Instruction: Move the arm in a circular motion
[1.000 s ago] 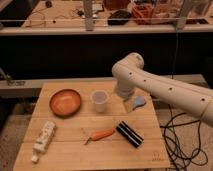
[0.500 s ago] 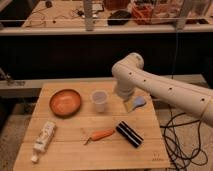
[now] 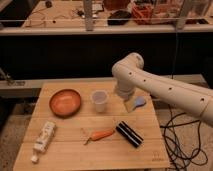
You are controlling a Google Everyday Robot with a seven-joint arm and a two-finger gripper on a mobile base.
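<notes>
The cream-white arm (image 3: 165, 89) reaches in from the right edge over the wooden table (image 3: 65, 145). Its bulbous joint (image 3: 127, 67) hangs above the table's far right part. The segment below it points down to the gripper (image 3: 125, 97), which sits between the clear plastic cup (image 3: 99, 101) and a pale blue object (image 3: 136, 103). The arm hides most of the gripper.
An orange bowl (image 3: 65, 102) stands at the back left. A carrot (image 3: 100, 135) and a black striped block (image 3: 129, 134) lie near the front middle. A white tube (image 3: 43, 137) lies at the front left. Cables (image 3: 185, 145) trail on the floor to the right.
</notes>
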